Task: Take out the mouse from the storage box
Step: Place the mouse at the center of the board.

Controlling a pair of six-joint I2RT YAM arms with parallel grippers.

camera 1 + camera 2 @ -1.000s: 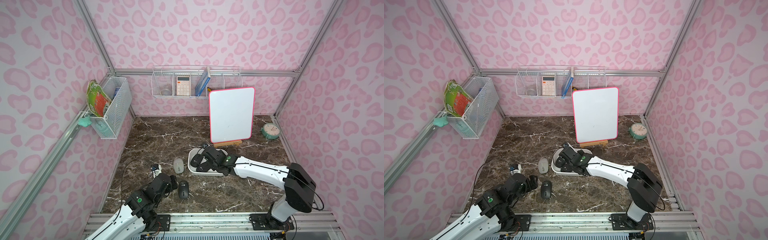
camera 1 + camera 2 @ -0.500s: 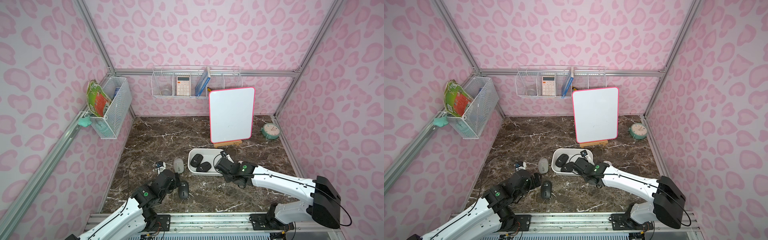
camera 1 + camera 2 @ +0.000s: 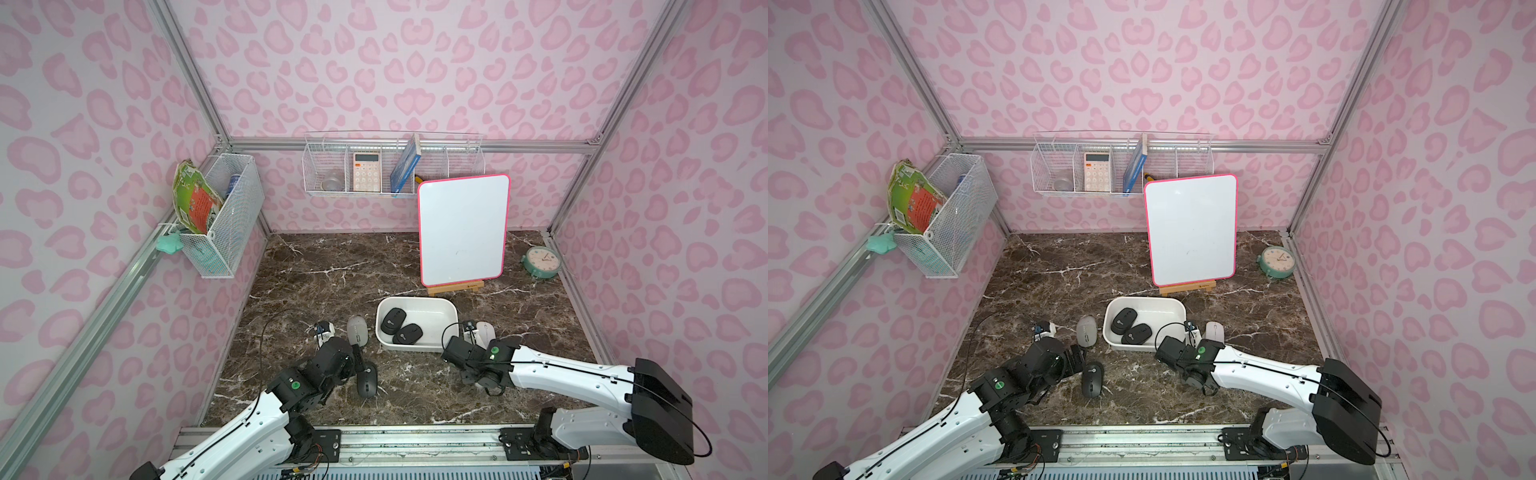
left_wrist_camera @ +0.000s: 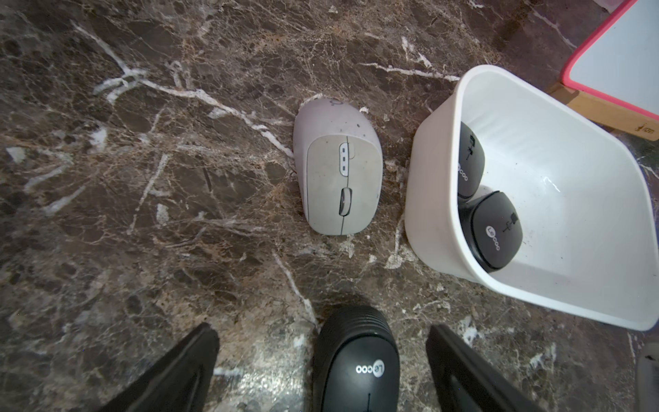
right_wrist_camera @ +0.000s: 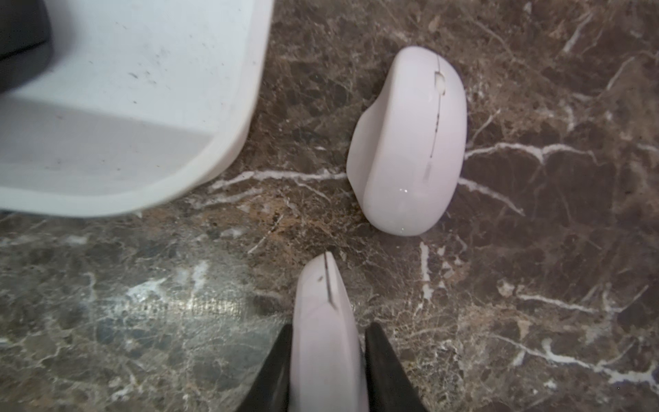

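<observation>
The marble tabletop [image 3: 332,266] carries the storage box [image 3: 415,347], grey mouse [image 3: 357,330], black mouse [image 3: 367,382], white mouse [image 3: 485,330], easel [image 3: 455,286] and clock [image 3: 544,262].

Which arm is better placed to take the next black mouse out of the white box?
Left, probably: the left hand is open, and the black mice lie at its end of the box. The right hand grips a white mouse.

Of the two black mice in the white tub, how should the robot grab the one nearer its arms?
From straight above: the storage box walls block any sideways reach. Pinch the black mouse across its narrow width, on the flanks, since its domed top offers no hold. The other black mouse lies close beside it, so finger room looks tight.
</observation>
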